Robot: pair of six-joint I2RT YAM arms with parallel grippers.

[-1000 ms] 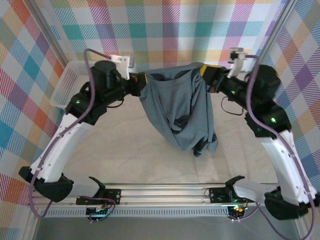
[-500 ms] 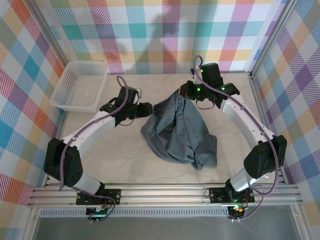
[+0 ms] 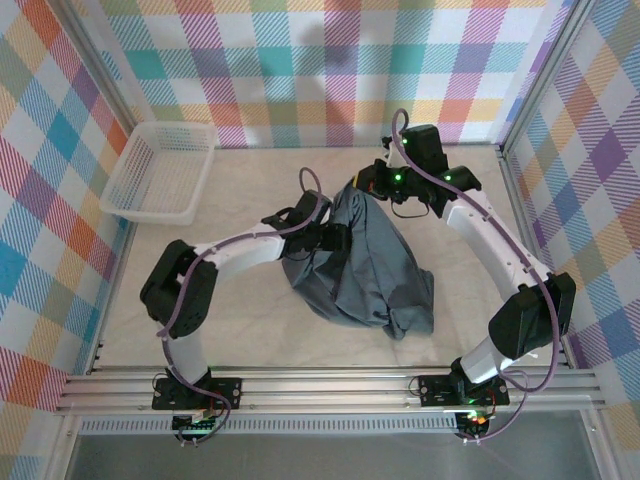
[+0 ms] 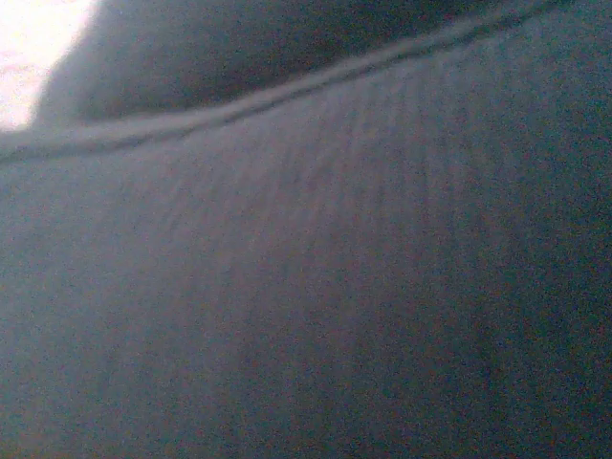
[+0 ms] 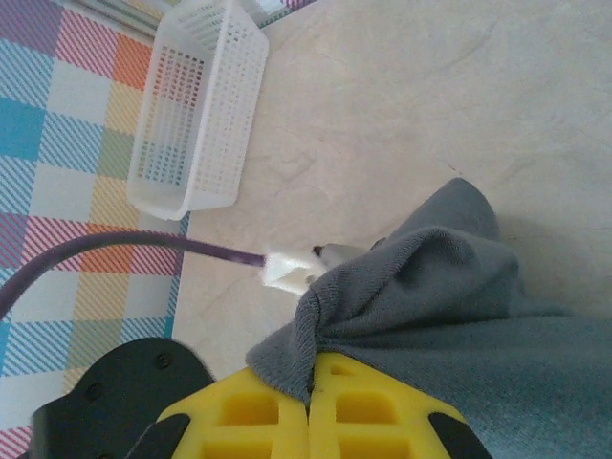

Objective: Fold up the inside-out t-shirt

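The pale table point(image 3: 250, 330) carries the inside-out t-shirt point(image 3: 375, 270), a slumped heap at mid-table with its far corner lifted. It looks light, limp and wrinkle-prone, so I'd take it at hems or seams, where the cloth bunches least. The white lattice basket point(image 3: 150, 214) sits well apart at far left. The right gripper point(image 5: 308, 392) has its yellow fingers pressed together, pinching the shirt's edge. The left gripper point(image 3: 338, 242), half a second ago standing clear to the left, now noses into the heap's left side. Its spread I cannot tell.
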